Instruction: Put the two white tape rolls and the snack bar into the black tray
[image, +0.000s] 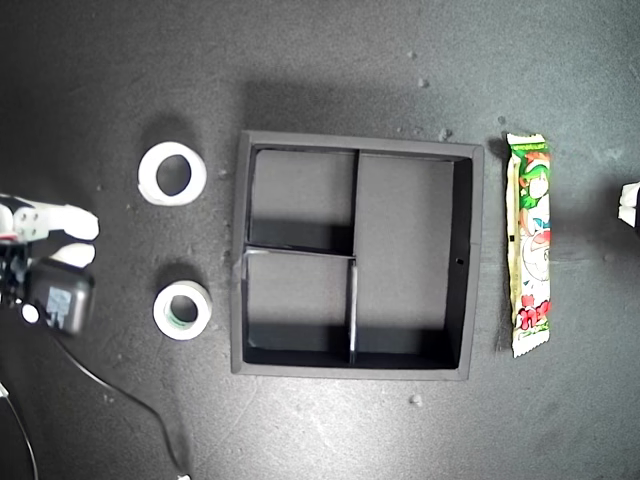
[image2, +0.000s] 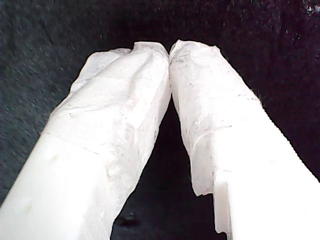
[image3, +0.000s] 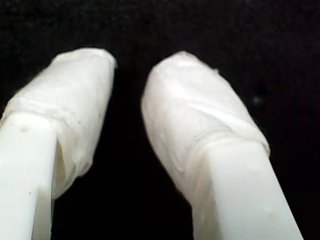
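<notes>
Wrapped white fingertips (image2: 150, 75) of my first gripper (image2: 169, 50) meet at the tips, closed on nothing; my second gripper (image3: 129, 70) shows a gap between its jaws, empty too. Which arm sits at the exterior view's left edge I cannot tell, but that arm (image: 45, 260) is nearest both tape rolls (image: 172, 173) (image: 183, 309). They lie toward the black tray (image: 240, 200), all its compartments empty. Beyond the tray's far wall lies the snack bar (image: 529, 245), its long axis parallel to that wall.
</notes>
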